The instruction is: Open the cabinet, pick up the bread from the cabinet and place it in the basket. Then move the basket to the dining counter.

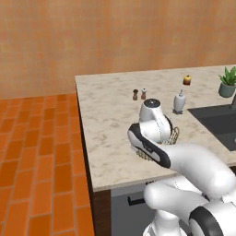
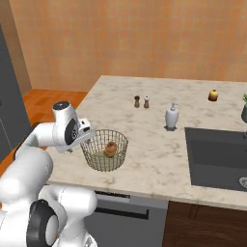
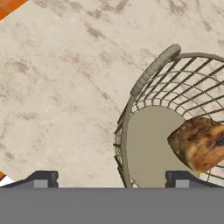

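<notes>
I am seeing the basket (image 2: 104, 150) sitting on the dining counter (image 2: 144, 125), the bread (image 3: 199, 142) lying inside. My gripper (image 3: 111, 178) is hovering with fingers spread across its rim, pinching nothing.

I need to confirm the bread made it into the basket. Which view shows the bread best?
The hand view: the bread appears large, lying on the basket's pale bottom. The right base view shows it small inside the mesh. In the left base view the arm covers it.

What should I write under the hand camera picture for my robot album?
Open fingers straddle the wire basket rim, with the bread inside, on the pale dining counter.
</notes>
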